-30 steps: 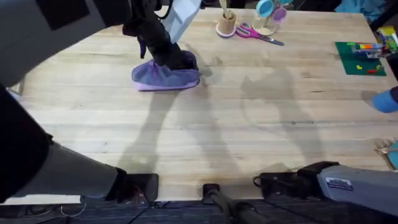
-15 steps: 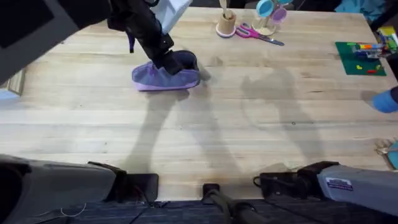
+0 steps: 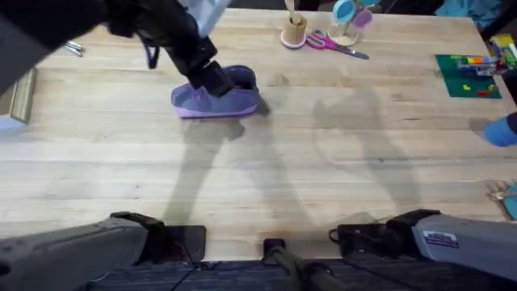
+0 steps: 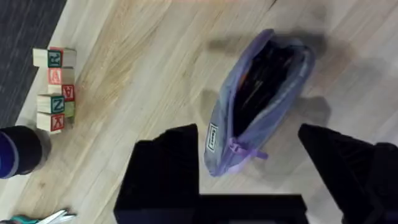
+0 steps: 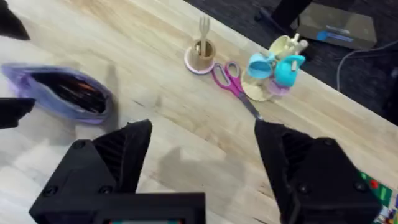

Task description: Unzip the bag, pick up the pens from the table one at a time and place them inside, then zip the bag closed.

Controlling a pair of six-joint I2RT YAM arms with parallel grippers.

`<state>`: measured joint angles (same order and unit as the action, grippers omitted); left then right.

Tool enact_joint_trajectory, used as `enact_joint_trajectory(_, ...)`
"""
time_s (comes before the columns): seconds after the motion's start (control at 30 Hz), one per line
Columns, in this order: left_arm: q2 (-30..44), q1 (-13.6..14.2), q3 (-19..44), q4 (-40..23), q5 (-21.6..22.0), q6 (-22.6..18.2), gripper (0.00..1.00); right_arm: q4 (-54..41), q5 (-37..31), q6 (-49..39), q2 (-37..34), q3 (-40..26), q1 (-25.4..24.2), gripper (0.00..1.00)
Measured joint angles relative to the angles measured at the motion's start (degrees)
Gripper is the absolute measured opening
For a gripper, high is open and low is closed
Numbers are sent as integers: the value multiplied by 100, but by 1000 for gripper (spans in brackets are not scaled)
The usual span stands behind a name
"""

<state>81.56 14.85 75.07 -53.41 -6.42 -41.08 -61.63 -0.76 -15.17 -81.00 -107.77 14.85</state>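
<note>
The left gripper point(image 4: 249, 168) is held wide open, its two black fingers point(image 4: 165, 165) spread to either side of the near end of the lavender-purple fabric pencil pouch point(image 4: 258, 99), with nothing clamped between them. It has just been opened and is being raised away from the pouch and its zipper pull point(image 4: 239, 149), a small purple tab at the pouch's near end. The pouch is seen lying unzipped on the light wooden plank table point(image 3: 323, 178), toward the far left of the middle, its mouth gaping; dark stick pens point(image 4: 264, 78) are seen inside, though their count cannot be made out in the shadowed opening. In the overhead view the left arm is stretched over the pouch point(image 3: 216, 93), its gripper point(image 3: 212, 78) rising away from the pouch's upper edge.

The right gripper point(image 5: 202, 146) is also held open and empty, parked well apart from the pouch point(image 5: 62, 93), presumably kept clear of the work.

A small white label point(image 4: 212, 135) is carried on the pouch's side; its print is too small to be read. On the stacked wooden letter blocks point(image 4: 55, 90) beside the pouch, characters resembling Z, A, N and X are shown. Pink-handled scissors point(image 5: 231, 84) and a wooden cup point(image 5: 201, 55) are left at the far edge.
</note>
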Motion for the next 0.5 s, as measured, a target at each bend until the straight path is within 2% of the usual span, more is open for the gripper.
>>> enact_joint_trajectory(0.07,-196,-160,0,-131,-257,-103,993,2,59,0,-2,0,86,995)
enact_joint_trajectory(0.17,-499,-614,0,-204,-735,-227,993,8,117,0,-2,0,234,996)
enact_joint_trajectory(0.37,-974,-1836,-197,-197,-1801,-499,994,146,167,0,-2,0,379,996)
enact_joint_trajectory(0.5,-1112,-2469,-382,-499,-2417,-850,994,160,167,20,-2,0,423,996)
